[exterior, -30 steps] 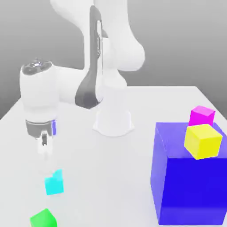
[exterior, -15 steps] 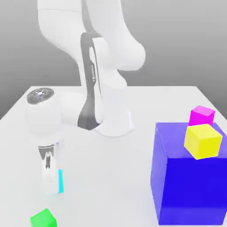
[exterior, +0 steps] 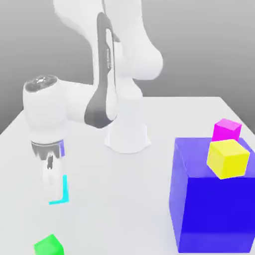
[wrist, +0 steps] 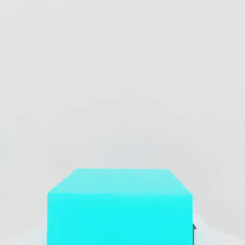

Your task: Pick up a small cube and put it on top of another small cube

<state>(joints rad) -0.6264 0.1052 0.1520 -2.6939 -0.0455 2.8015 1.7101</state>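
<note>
Pale grey desk (exterior: 149,199); lower left, our end effector (exterior: 51,191) grips the small plain cyan cube (exterior: 62,191) by opposite flat faces: likely light, rigid, smooth.

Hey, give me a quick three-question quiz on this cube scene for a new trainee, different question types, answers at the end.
1. True or false: the gripper holds the small cyan cube off the table.
2. Which cube lies nearest below the gripper in the exterior view? A) yellow B) magenta C) small green cube
3. Fill in: the yellow cube rests on the big ___ cube.

Key: 1 true; 2 C; 3 blue.
</note>
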